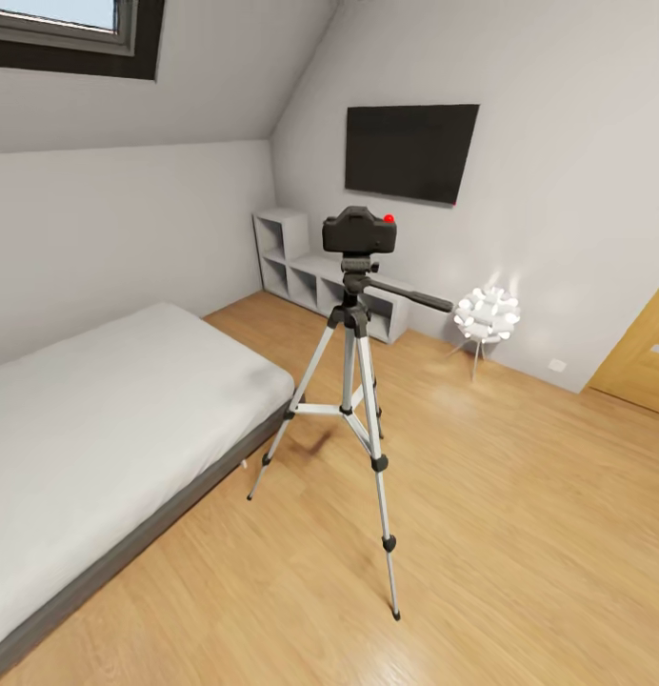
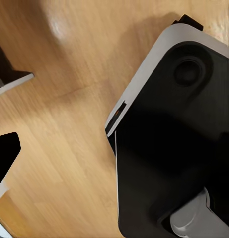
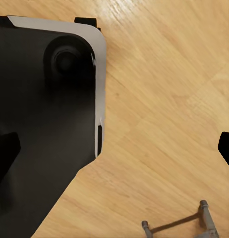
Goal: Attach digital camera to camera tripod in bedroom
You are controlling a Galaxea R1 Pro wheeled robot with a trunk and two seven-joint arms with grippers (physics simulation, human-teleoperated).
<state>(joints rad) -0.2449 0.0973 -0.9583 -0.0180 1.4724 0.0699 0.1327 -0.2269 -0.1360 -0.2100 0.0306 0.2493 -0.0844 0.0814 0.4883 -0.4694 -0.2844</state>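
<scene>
Sitting on the head of the camera tripod [image 1: 349, 381], the digital camera [image 1: 359, 231] shows its red button on top — the tripod stands on the wood floor [image 1: 520, 534] of the bedroom, just beside the bed [image 1: 101, 419]. Both wrist views look down on the robot's base [image 3: 44, 124] — whether either gripper's fingers are parted or closed cannot be told

Readable text: none in any view.
digital camera [image 1: 359, 231]: no brand or model marking legible.
TV [image 1: 410, 152]: blank black screen, no logo legible.
camera tripod [image 1: 353, 381]: no label legible.
</scene>
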